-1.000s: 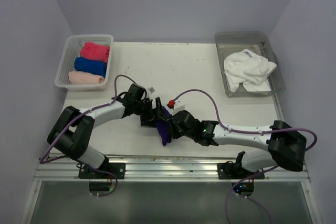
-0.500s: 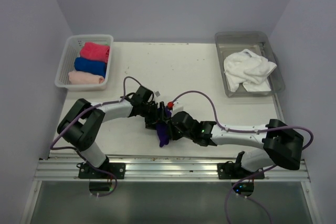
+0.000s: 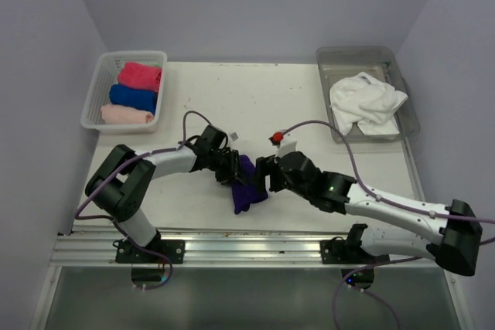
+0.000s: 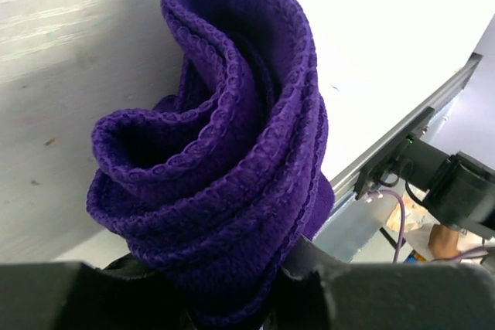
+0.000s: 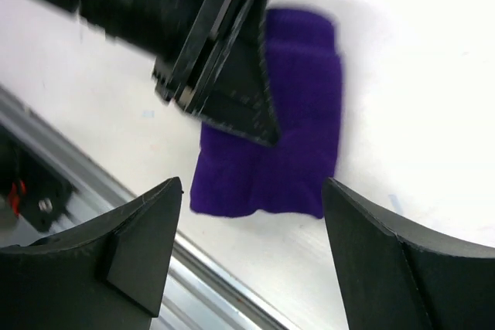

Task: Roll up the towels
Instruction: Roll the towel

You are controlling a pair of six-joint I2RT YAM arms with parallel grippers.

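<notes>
From my remote station, left to right: one white lattice basket sits at the table's far left corner and holds three rolled towels in a row, a hot pink towel farthest back, a blue towel in the middle and a pale pink towel nearest. Near the front centre, the left gripper reaches in from the left with its fingers closed onto one end of the single purple towel. The left wrist view shows that end as a loose coil of several layers rising from between the fingers. The rest of the purple towel lies on the table, close to the front rail. Just to its right, the right gripper faces it with both fingers spread wide and nothing between them, and I see the purple cloth ahead of the gap in its wrist view. At the far right, one grey tray holds one white towel, crumpled and unrolled. That makes five towels in all.
</notes>
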